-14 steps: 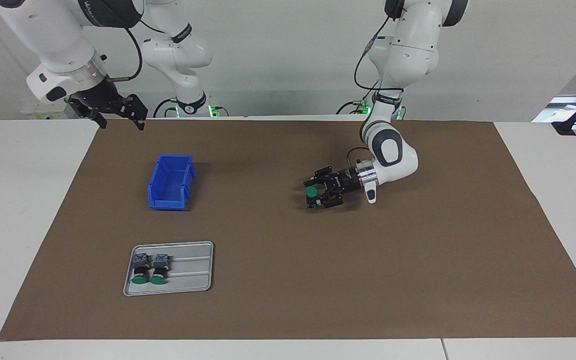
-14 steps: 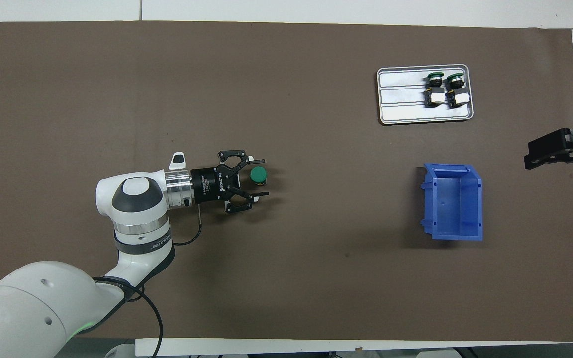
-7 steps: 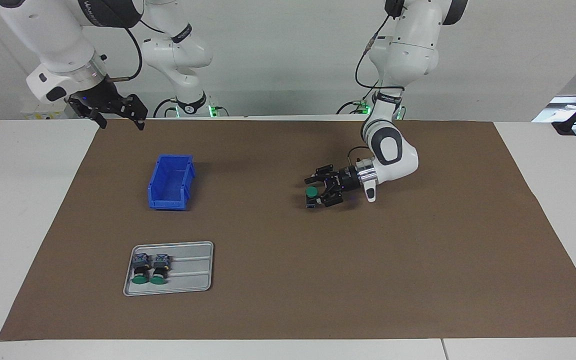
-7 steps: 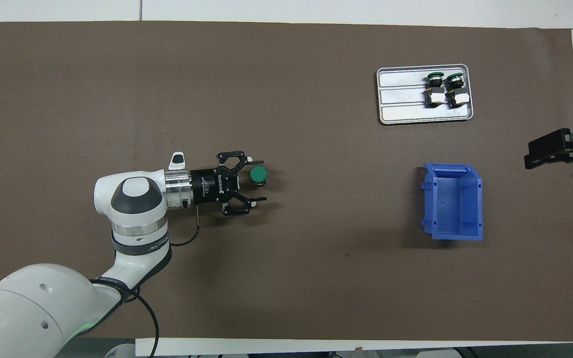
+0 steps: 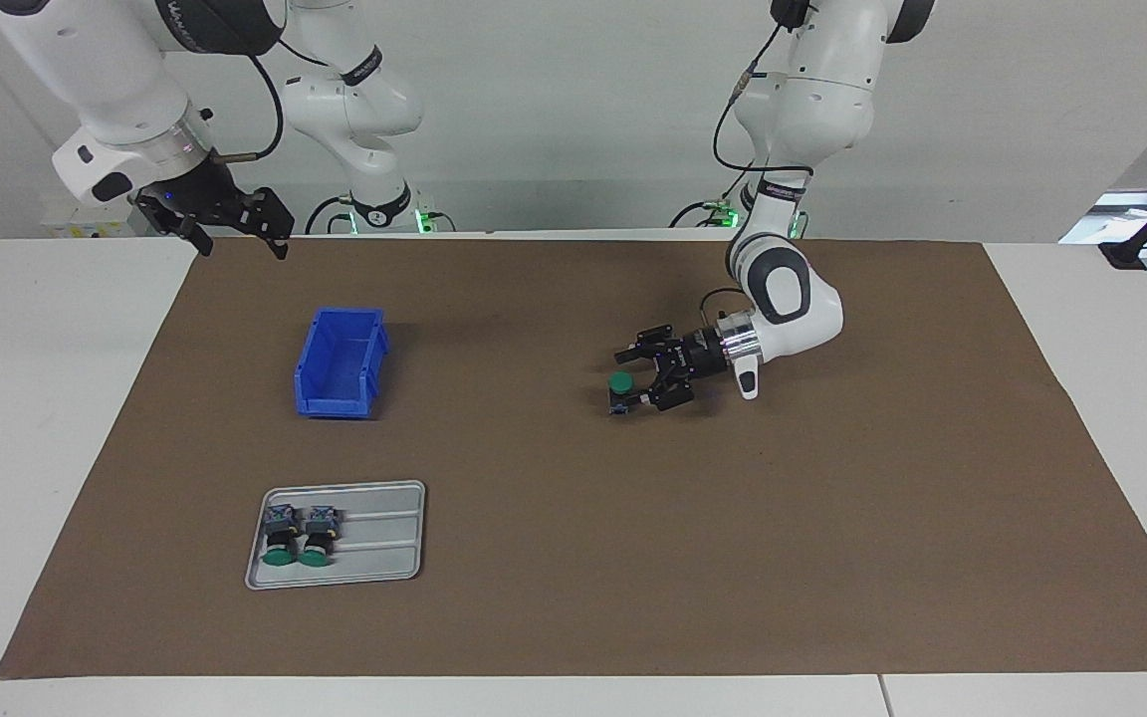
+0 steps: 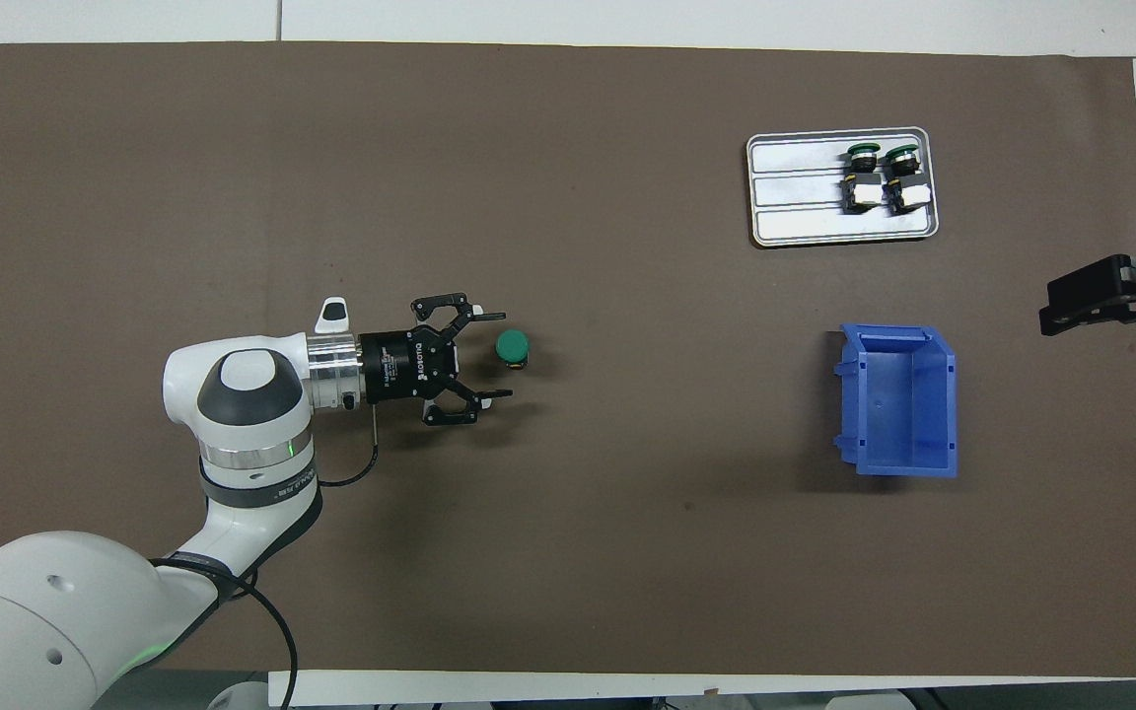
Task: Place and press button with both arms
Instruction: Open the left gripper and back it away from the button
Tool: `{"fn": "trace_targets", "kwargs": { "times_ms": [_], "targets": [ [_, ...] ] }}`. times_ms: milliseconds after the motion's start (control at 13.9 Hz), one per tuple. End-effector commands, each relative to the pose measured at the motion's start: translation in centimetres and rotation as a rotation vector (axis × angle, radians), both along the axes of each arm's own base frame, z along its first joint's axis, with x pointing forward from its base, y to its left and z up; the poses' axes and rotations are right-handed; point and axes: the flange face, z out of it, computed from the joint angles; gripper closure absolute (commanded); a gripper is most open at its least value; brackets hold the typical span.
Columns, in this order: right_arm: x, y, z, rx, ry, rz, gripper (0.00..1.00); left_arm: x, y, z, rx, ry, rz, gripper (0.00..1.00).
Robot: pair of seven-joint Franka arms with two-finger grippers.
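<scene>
I had the button standing cap-up on the mat, mid-table toward the left arm's end, so it could be pressed from above. Left gripper wide, just beside it, holding nothing. Right gripper spread, empty, waiting over its table end

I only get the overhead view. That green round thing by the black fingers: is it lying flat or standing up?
Observer: The button stands upright on the mat, green cap on top, a small blue-grey block beneath.
Operator: Are the fingers high above it?
Observer: No. The left gripper lies sideways, low over the mat, level with the button.
Operator: What's the black thing at my picture's edge?
Observer: The right gripper, waiting in the air over the mat's short edge on its own side.
</scene>
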Motion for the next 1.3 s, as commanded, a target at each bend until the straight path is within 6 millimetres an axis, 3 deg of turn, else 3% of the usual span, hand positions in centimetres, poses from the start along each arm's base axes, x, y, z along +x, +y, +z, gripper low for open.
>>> {"fn": "trace_targets", "kwargs": {
  "times_ms": [0, 288, 360, 505, 721, 1009, 1225],
  "targets": [
    [-0.6, -0.2, 0.0, 0.005, 0.005, 0.018, 0.01, -0.1, 1.7, 2.4, 0.036, 0.011, -0.010, 0.00],
    [-0.6, -0.2, 0.0, 0.005, 0.005, 0.018, 0.01, 1.0, 3.6, 5.4, 0.140, -0.018, -0.044, 0.00],
    [-0.6, -0.2, 0.0, 0.005, 0.005, 0.018, 0.01, 1.0, 3.4, 6.3, 0.192, -0.041, -0.049, 0.00],
    [-0.6, -0.2, 0.0, 0.005, 0.005, 0.018, 0.01, 1.1, 0.7, 8.1, 0.297, -0.068, -0.108, 0.00],
    [-0.6, -0.2, 0.0, 0.005, 0.005, 0.018, 0.01, 1.2, 0.6, 10.7, 0.366, -0.082, -0.129, 0.00],
    [-0.6, -0.2, 0.0, 0.005, 0.005, 0.018, 0.01, 0.9, -1.7, 13.0, 0.540, -0.267, -0.350, 0.00],
    [-0.7, -0.2, 0.1, 0.005, 0.004, 0.018, 0.01, 2.9, -1.6, 15.5, 0.532, -0.322, -0.310, 0.00]
  ]
}}
